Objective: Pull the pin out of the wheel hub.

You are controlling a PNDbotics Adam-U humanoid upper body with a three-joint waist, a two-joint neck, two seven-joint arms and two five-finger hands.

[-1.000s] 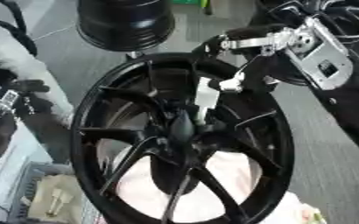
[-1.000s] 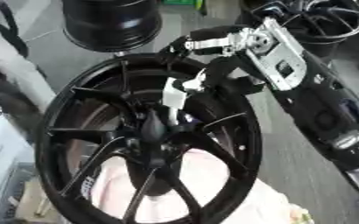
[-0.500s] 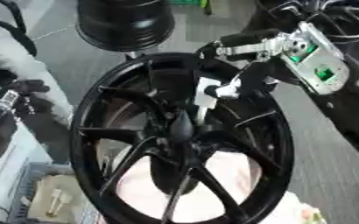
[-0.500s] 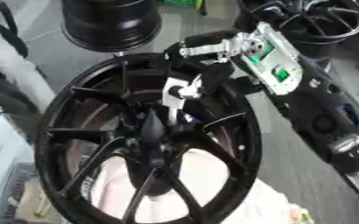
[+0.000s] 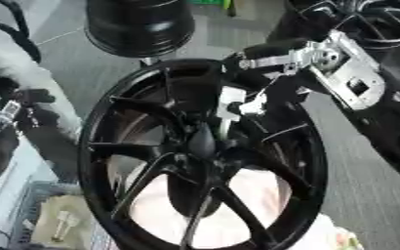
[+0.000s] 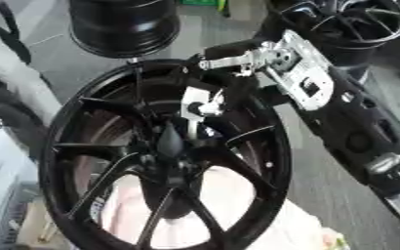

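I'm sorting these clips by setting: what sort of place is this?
Probably a wheel workshop or auto garage. A large black spoked wheel fills the view, another dark rim stands behind it, a further spoked rim sits at the upper right, and the floor is grey.

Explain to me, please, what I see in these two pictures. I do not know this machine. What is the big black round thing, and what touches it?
Both pictures come from one stereo camera in a humanoid robot's head, looking down, so they are almost the same. The big black ring with spokes is a car wheel hub. The black and silver arm entering from the upper right is the robot's right arm; its right hand reaches down into the wheel near the centre, where a thin light pin stands. Whether the fingers hold it I cannot tell. Another black wheel sits behind. The left hand is visible at the left edge.
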